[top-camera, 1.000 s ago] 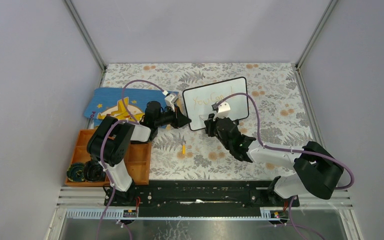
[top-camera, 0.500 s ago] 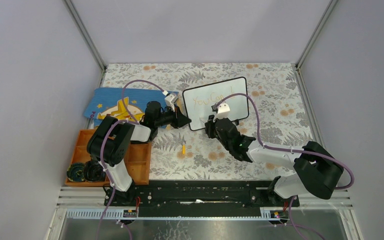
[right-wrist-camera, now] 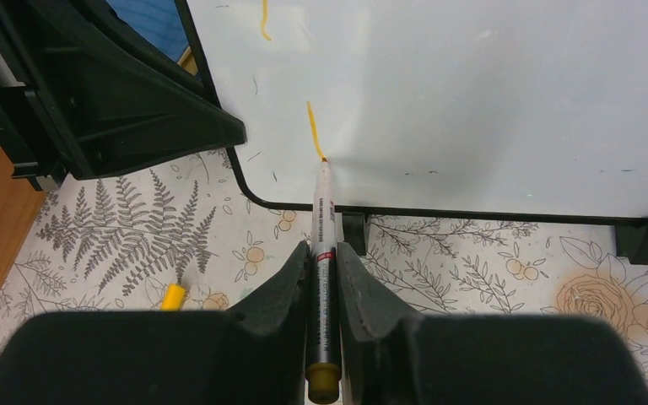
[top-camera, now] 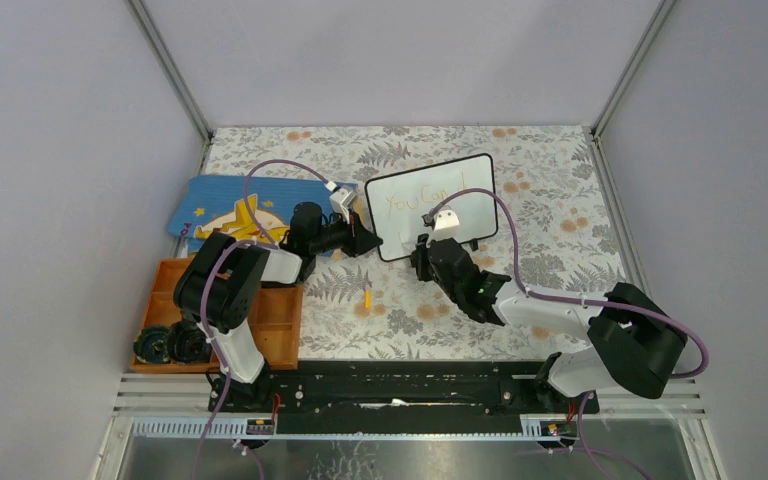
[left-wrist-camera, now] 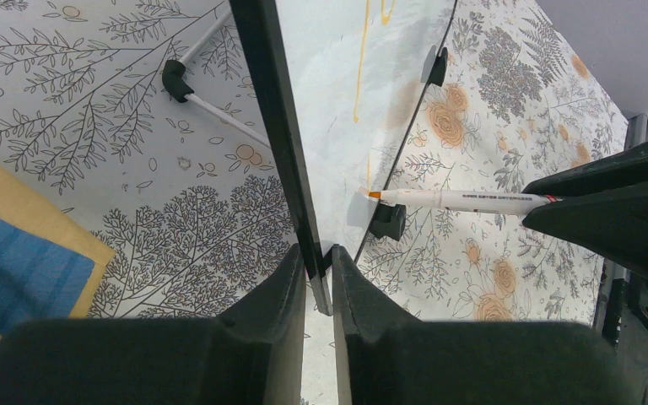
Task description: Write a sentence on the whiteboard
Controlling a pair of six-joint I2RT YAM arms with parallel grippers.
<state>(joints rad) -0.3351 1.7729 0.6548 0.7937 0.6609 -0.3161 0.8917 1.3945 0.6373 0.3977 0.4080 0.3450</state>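
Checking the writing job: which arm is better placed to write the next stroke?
Right. The right gripper holds the marker with its tip on the whiteboard, at an orange stroke's end; the left gripper is clamped on the board's edge.

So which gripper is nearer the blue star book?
Left. The left gripper clamps the whiteboard edge beside the book; the right gripper holds a marker to the board, farther off.

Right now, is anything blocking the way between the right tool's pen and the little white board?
Nothing visible does. The thin white marker with an orange tip, clamped in the right tool, touches the small black-framed whiteboard at the end of a short orange stroke. The left tool grips the board's edge, off to one side.
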